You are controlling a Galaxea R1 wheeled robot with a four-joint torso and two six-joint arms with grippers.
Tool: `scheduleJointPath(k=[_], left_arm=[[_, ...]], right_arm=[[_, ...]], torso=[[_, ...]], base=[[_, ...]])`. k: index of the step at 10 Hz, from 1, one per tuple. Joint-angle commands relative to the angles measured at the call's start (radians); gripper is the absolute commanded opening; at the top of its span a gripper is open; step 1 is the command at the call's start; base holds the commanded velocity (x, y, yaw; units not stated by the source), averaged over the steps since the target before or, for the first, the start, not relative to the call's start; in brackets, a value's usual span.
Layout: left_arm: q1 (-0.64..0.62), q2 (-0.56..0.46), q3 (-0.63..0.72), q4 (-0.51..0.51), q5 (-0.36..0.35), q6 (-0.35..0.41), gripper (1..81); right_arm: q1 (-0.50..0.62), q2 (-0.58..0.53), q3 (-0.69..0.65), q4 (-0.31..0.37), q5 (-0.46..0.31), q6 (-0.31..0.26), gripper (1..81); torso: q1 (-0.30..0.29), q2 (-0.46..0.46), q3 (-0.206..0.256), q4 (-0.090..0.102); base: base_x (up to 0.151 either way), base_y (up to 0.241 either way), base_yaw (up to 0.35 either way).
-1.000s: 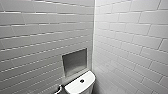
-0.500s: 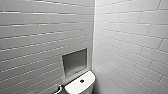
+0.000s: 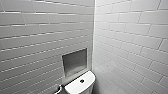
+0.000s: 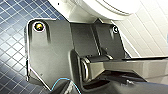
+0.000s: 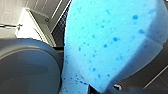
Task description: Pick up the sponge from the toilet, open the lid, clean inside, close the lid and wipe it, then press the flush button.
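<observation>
White tiled walls (image 3: 45, 30) meet in a corner that runs down the middle of the head view, and a recessed niche (image 3: 74, 61) sits in the left-hand wall at lower centre of the frame. In the left wrist view a floor of small dark blue tiles (image 4: 11, 45) lies under the white base of the toilet (image 4: 82, 11). The head view shows its tank top at the bottom centre of the frame, just below the niche. In the right wrist view the lid (image 5: 25, 67) appears as a smooth, dark grey, rounded surface, with the tank behind it. The sponge (image 5: 110, 42), bright blue and speckled, is close to the right wrist camera, in front of the lid and raised off it; the right end effector (image 5: 105, 89) grips it at its near edge. I cannot tell whether the left end effector (image 4: 117, 78) is open or closed. The flush button (image 3: 82, 81) is a small dark circle in the middle of the tank top.
</observation>
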Motion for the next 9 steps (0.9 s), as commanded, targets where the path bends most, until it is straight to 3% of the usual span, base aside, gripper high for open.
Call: scheduleJointPath(k=[1, 4, 6, 9], left_arm=[[-0.128, -0.152, 0.215, -0.011, 0.057, -0.012, 81.1], [-0.235, -0.269, 0.381, -0.047, 0.069, -0.023, 81.1], [-0.327, -0.327, 0.466, -0.079, 0.141, -0.023, 81.1], [-0.470, -0.361, 0.538, -0.134, 0.236, -0.023, 81.1]], right_arm=[[0.057, -0.138, 0.152, 0.017, -0.035, 0.005, 1.0], [0.073, -0.170, 0.184, 0.018, -0.035, 0.007, 1.0], [0.081, -0.185, 0.196, 0.018, -0.035, 0.010, 1.0], [0.084, -0.191, 0.185, 0.020, -0.035, 0.011, 1.0]], torso=[[0.000, 0.000, -0.034, 0.000], [0.000, 0.000, -0.084, 0.000], [0.000, 0.000, -0.127, 0.000], [0.001, 0.001, -0.122, 0.000]], base=[[0.000, 0.000, 0.000], [0.000, 0.000, 0.000], [0.000, 0.000, 0.000], [0.000, 0.000, 0.000]])
